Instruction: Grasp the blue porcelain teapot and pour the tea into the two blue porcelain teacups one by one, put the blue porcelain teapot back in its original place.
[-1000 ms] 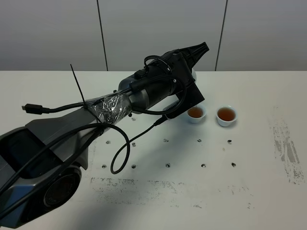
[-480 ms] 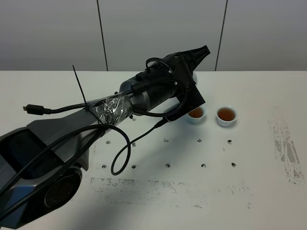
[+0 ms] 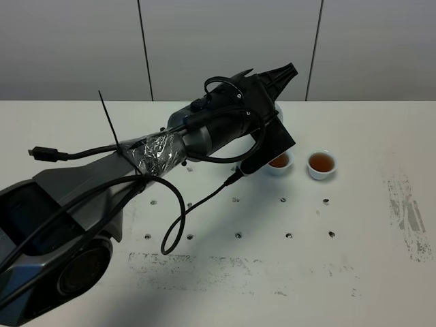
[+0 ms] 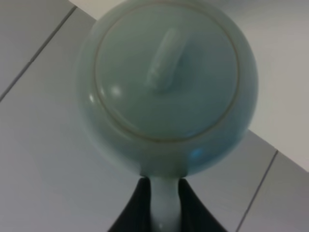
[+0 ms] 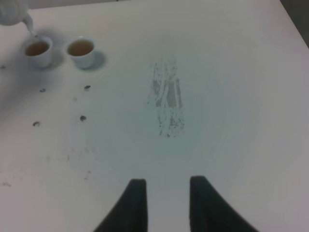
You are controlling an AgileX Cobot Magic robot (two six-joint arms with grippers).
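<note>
Cable (image 3: pixel 231 180) lower; teapot (image 4: pixel 166 87) round, glossy pale celadon.

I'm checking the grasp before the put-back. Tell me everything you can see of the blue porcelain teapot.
The blue porcelain teapot is round, pale celadon-blue and glossy, with a fitted lid bearing a small elongated knob. The left gripper is shut on its loop handle, holding it above the table. In the right wrist view its thin spout hangs just over one teacup, the left one in the high view, which holds tea. There the arm hides nearly all of the pot.
</note>
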